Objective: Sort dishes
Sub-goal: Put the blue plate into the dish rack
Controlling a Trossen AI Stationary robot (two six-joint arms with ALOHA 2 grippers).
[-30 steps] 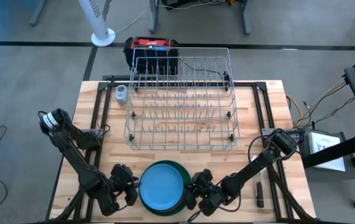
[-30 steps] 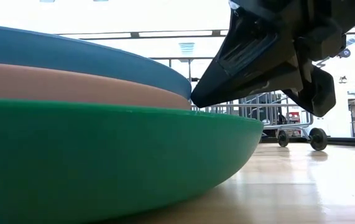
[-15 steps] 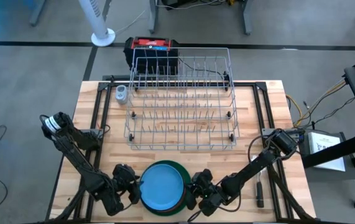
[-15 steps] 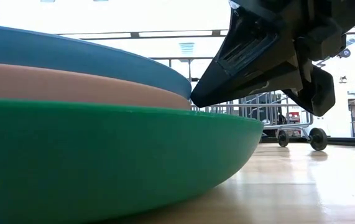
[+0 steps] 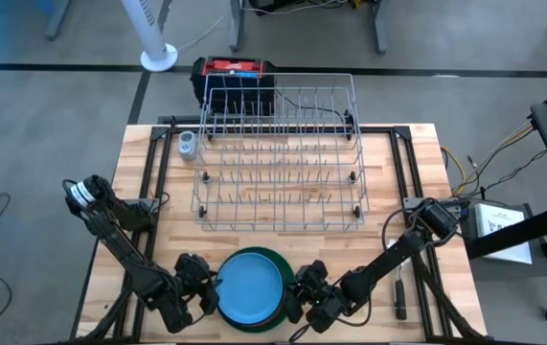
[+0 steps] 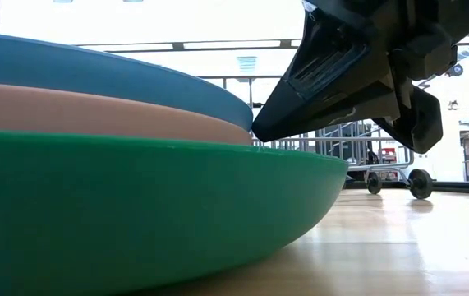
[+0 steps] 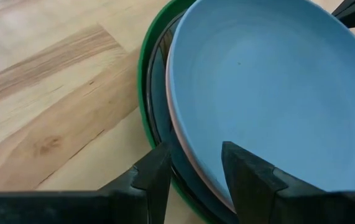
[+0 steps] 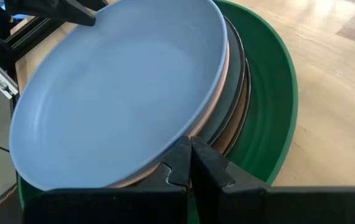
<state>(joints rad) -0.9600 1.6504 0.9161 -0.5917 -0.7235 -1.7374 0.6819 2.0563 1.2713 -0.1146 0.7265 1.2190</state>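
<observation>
I am at the very start of the sort: all the plates sit nested in one stack at the near edge of the table [image 5: 417,182], between my two grippers, and the wire rack [image 5: 278,158] behind them stands without a plate in it; the light blue plate [image 5: 247,287] lies on top, the pale pink plate [image 6: 94,111] directly under it, dark plates below that, and the green plate [image 6: 135,214] at the bottom, its rim showing all round. My left gripper [image 7: 193,171] is at the stack's left side with its fingers part-way apart; they straddle the rims of the top plates, one finger over the blue plate's inner face, the other outside, though I cannot tell whether they press on anything yet. My right gripper [image 8: 189,163] is at the right side with its fingers [image 8: 211,168] pressed together, their tip wedged in at the rim just under the pink plate, so I judge it is prising the upper plates up from the rest; it holds nothing. The step in hand is separating the top plate; next I need the left fingers to close on the blue rim alone, not the pink with it, then lift it clear and carry it back toward the rack; the risk is two plates coming up together.
</observation>
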